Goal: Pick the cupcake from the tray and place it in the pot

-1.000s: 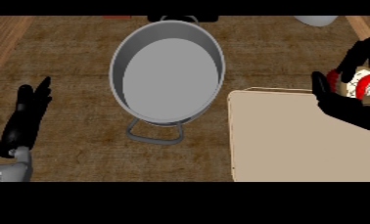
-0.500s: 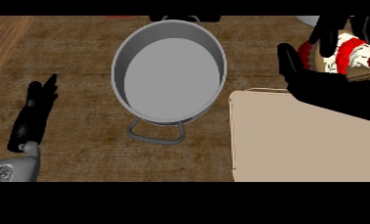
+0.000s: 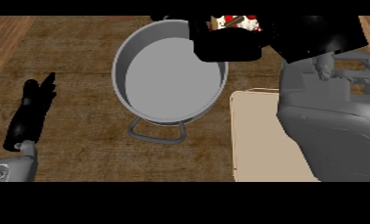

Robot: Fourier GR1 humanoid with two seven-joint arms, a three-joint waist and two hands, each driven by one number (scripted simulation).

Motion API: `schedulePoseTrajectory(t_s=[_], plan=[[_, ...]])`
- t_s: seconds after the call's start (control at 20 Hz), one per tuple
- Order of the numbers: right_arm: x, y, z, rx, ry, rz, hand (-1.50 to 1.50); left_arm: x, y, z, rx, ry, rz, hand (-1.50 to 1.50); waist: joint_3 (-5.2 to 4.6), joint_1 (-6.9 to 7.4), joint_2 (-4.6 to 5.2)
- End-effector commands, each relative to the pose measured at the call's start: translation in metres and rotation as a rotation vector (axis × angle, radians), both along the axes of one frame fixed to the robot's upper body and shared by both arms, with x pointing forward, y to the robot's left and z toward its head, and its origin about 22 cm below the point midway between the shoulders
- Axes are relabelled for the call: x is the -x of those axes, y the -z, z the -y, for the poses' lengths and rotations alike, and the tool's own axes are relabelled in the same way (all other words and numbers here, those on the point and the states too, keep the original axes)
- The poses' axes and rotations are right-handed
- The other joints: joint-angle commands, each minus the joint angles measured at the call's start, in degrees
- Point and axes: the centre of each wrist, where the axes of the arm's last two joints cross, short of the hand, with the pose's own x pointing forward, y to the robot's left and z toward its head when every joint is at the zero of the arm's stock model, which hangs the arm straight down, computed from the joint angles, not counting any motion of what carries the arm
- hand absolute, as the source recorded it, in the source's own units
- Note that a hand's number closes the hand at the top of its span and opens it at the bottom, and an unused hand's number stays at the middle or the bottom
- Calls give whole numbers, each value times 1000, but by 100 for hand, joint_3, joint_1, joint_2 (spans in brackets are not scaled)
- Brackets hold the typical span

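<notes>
The right hand (image 3: 227,44), curled round the cupcake (image 3: 235,23), carries it over the far rim of the pot (image 3: 170,76) beside the tray (image 3: 254,140); next it must lower and release, while the left hand (image 3: 33,113) rests open near the surface's left edge.

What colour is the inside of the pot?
Plain grey, the pot shown best in the head view.
</notes>
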Motion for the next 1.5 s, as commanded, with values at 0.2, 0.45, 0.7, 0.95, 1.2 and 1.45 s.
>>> schedulePoseTrajectory(t_s=[0.2, 0.45, 0.7, 0.95, 1.2, 1.45], plan=[[-41, 35, -59, 42, -32, -169, 150, 6, 3, -3, -3, 6, -2, 0, 4, 5, 6], [-63, 84, -52, -25, -27, -336, 150, 3, 8, -1, -7, 10, -4, 0, 5, 0, 13], [-78, 103, -64, -89, -63, -374, -150, 2, 13, 8, -22, -9, 3, 0, 5, 9, 11], [-86, 104, -64, -395, -66, -314, -150, -9, 12, 12, -9, 13, 6, 0, 3, 124, 53], [-92, 116, -41, -641, -7, -191, -150, -10, -4, 1, 1, 9, -3, 0, 10, 48, 31], [-106, 107, 8, -753, 69, -102, -150, 1, 10, 2, -9, -19, 7, 0, 10, -53, 11]])
